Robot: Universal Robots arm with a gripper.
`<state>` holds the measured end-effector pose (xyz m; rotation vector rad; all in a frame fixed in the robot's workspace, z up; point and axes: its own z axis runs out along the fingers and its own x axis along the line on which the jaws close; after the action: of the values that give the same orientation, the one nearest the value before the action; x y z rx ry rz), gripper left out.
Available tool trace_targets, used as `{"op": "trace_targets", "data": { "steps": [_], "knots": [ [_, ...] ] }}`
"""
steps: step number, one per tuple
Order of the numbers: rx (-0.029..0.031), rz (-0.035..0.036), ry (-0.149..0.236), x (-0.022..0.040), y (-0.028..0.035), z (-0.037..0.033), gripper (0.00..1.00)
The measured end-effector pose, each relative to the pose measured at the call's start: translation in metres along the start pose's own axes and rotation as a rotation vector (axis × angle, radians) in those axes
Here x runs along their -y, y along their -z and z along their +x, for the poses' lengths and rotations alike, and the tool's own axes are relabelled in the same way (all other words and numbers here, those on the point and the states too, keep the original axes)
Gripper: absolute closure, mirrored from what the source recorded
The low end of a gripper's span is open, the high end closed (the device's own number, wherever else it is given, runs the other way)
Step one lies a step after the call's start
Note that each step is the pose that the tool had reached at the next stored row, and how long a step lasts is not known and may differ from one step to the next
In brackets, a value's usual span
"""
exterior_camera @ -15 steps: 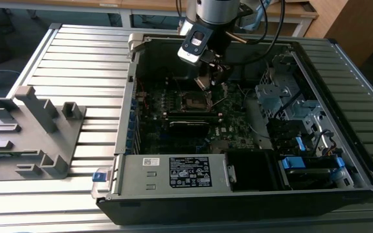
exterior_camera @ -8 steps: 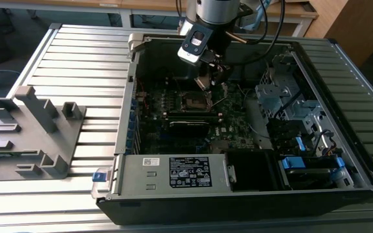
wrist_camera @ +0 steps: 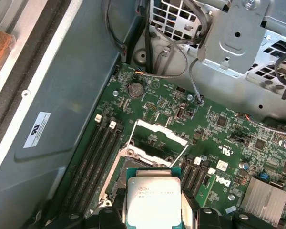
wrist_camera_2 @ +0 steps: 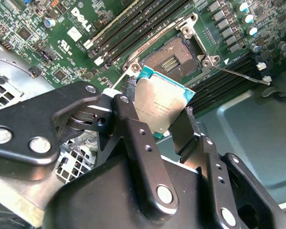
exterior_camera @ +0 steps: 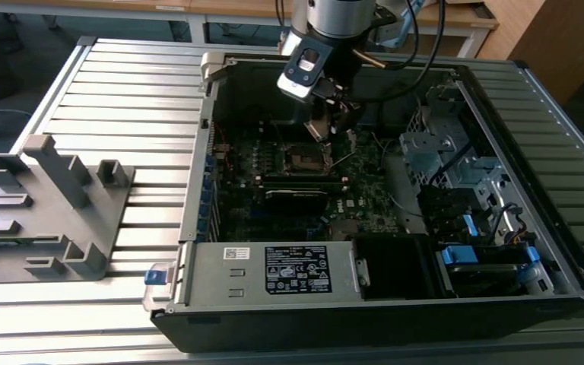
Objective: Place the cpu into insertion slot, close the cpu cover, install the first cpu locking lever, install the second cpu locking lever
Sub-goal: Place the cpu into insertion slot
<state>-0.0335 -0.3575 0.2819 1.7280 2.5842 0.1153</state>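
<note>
**CPU held, socket empty**

At the exterior view's centre the insertion slot (exterior_camera: 304, 158) lies bare, its cpu cover (wrist_camera: 162, 132) raised. Just above-right, the gripper (exterior_camera: 322, 125) clamps the cpu (wrist_camera_2: 162, 105), clear of the slot. Seating, cover and both levers are undone.

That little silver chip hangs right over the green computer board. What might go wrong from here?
The small square silver-topped chip is pinched by just two edges in the black tool; it might slip or land crooked on the dark square socket, whose fine contacts lie exposed. The thin metal lever sticking out beside the socket might snag the tool on its way down.
</note>
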Motion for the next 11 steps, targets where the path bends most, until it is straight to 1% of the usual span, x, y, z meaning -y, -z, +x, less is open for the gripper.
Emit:
{"op": "trace_targets", "data": {
  "steps": [5, 9, 11],
  "knots": [
    [0.0004, -0.0001, -0.004, 0.0, 0.0, 0.0, 0.46],
    [0.0023, -0.0005, -0.03, 0.0, -0.0001, 0.0, 0.46],
    [0.0025, -0.0005, -0.03, 0.0, -0.0001, 0.0, 0.46]
  ]
}}
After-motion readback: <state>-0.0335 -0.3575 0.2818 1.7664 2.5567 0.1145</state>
